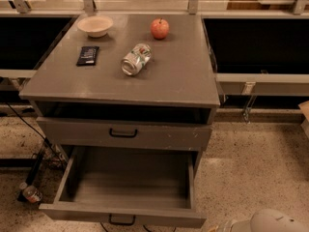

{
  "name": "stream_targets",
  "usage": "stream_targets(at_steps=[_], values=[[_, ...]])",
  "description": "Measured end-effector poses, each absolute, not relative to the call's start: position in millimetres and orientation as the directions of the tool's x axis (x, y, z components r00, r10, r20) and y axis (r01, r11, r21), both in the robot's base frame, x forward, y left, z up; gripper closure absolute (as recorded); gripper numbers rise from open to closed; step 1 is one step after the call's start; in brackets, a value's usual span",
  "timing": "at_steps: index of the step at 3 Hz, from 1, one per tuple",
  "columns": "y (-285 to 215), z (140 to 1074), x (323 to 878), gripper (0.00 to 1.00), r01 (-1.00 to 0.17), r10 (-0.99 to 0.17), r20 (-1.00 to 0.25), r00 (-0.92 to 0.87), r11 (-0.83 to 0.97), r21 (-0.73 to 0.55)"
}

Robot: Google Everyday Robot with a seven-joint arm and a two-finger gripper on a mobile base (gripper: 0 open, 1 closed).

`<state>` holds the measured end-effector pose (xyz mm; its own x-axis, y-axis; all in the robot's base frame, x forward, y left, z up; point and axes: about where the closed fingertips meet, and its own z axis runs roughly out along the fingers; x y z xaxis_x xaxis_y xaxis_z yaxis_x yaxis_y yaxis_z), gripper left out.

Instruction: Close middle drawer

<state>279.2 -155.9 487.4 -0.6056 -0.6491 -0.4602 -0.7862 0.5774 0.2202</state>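
Observation:
The middle drawer [126, 187] is a grey box pulled far out at the bottom of the grey cabinet [188, 88]. It is empty inside. Its low front panel [72, 211] carries a small black bar handle [121, 220] at the lower edge of the view. Above it sits a drawer with a taller front [159, 135] and a bigger black handle [123, 133], almost flush with the cabinet. My gripper is out of view. Only a white rounded part of the robot [274, 222] shows at the bottom right, to the right of the open drawer's front.
On the cabinet top lie a beige bowl [95, 25], a red apple [160, 28], a tipped can [135, 59] and a dark packet [88, 55]. Black cables [29, 127] and a small bottle [31, 193] lie on the speckled floor at the left. Dark shelving flanks both sides.

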Motion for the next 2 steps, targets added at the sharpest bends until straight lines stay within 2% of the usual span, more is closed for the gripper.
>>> stream_targets(at_steps=[2], values=[[-139.2,487.4,270.5,1.0,-0.807,-0.656,-0.48,-0.582,0.539,0.243]])
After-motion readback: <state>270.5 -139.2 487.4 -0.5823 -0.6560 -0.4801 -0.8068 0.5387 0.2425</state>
